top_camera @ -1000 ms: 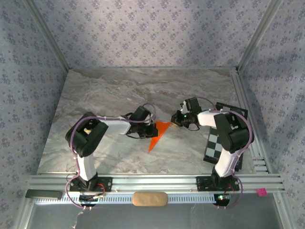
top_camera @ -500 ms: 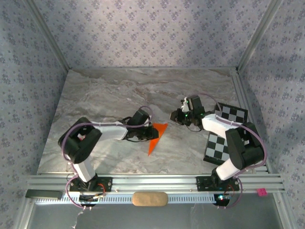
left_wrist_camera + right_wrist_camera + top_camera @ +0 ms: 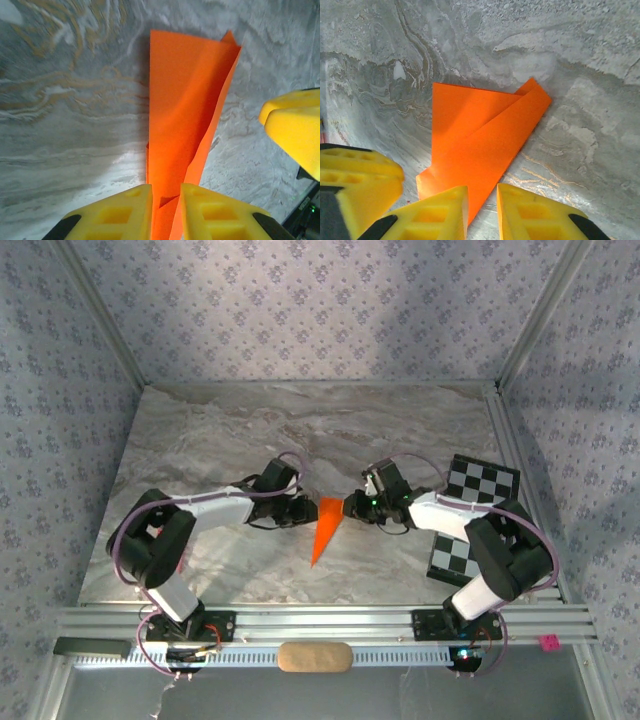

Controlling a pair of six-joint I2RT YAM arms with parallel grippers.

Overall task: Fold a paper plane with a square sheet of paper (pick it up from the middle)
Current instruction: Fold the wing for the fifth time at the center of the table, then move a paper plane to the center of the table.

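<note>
The paper plane (image 3: 323, 530) is a slim orange dart lying on the marble table (image 3: 200, 440), its sharp tip pointing toward the near edge. My left gripper (image 3: 305, 511) sits low at its wide end from the left. In the left wrist view the folded paper (image 3: 185, 125) runs into the narrow gap of that gripper (image 3: 166, 212); the jaws stand slightly apart, open. My right gripper (image 3: 350, 508) faces it from the right. Its fingers (image 3: 482, 212) are also a little apart, at the paper's (image 3: 480, 140) right edge.
A black-and-white checkerboard card (image 3: 485, 480) lies at the right, partly under the right arm. A small pink stick (image 3: 548, 642) and a tan oblong pad (image 3: 314, 657) sit on the front rail. Patterned walls enclose the table.
Both grippers' jaws have parted from shut. The orange paper went from a broader raised triangle to a slim dart flat on the table. The right gripper moved left; the left drew back.
</note>
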